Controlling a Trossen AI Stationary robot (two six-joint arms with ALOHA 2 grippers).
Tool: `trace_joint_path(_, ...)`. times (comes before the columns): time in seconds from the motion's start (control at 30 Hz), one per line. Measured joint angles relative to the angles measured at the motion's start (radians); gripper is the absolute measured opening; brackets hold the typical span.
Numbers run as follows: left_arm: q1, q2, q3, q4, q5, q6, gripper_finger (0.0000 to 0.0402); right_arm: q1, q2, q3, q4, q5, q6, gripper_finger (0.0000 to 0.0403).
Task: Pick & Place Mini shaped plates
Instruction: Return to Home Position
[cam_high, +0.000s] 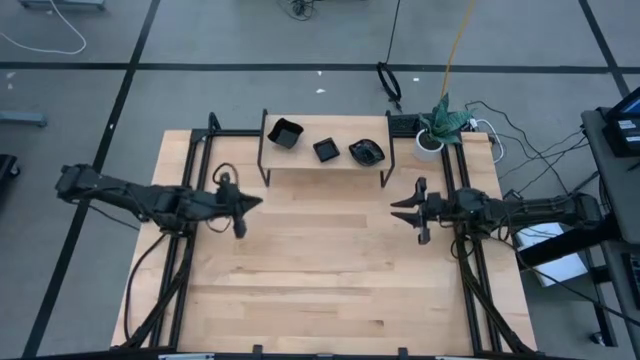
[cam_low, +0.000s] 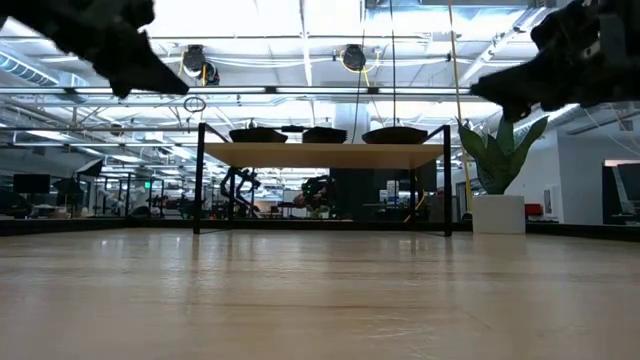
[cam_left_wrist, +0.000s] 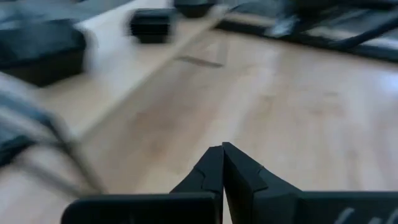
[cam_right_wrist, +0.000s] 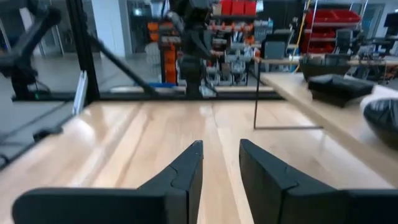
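Three glossy black mini plates rest by their bases on a low wooden shelf (cam_high: 325, 160) at the table's far side: a larger square (cam_high: 285, 132), a smaller square (cam_high: 326, 150) and a roundish wavy-rimmed one (cam_high: 366, 152). In the low view they show as the square (cam_low: 258, 133), the small square (cam_low: 324, 133) and the roundish one (cam_low: 396, 134). My left gripper (cam_high: 255, 203) (cam_left_wrist: 222, 149) hovers shut above the table's left half, pointing right. My right gripper (cam_high: 395, 208) (cam_right_wrist: 221, 144) hovers open on the right, pointing left. Both are raised off the table and short of the shelf.
A potted plant (cam_high: 440, 125) in a white pot stands at the far right corner beside cables. The shelf has thin black metal legs (cam_low: 200, 180). Black rails (cam_high: 180, 260) run along both sides of the table. Wooden tabletop (cam_high: 325, 260) stretches between and in front of the grippers.
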Motion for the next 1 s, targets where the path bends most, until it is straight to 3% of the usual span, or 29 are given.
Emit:
trace_joint_path(0.17, -0.008, -0.132, -0.192, 0.221, 0.103, 0.076, 0.0018, 0.000, -0.008, 0.000, -0.045, 0.001, -0.022, 0.0093)
trace_joint_path(0.37, -0.009, -0.273, -0.329, 0.269, 0.087, 0.113, 0.0044, 0.000, -0.028, -0.012, -0.040, 0.005, -0.026, 0.0093)
trace_joint_path(0.47, -0.012, -0.328, -0.384, 0.301, 0.130, 0.134, 0.0052, 0.000, -0.044, -0.053, -0.006, 0.006, -0.018, 0.0093)
trace_joint_path(0.57, -0.012, -0.374, -0.426, 0.333, 0.167, 0.135, 0.0058, 0.000, -0.063, -0.104, 0.073, 0.006, 0.003, 0.0093)
trace_joint_path(0.8, -0.012, -0.474, -0.478, 0.336, 0.237, 0.141, 0.0047, -0.001, -0.069, -0.106, 0.011, 0.003, 0.010, 0.0093)
trace_joint_path(1.0, -0.011, -0.587, -0.476, 0.345, 0.289, 0.287, 0.0036, -0.001, -0.074, -0.108, 0.008, 0.002, -0.033, 0.0093)
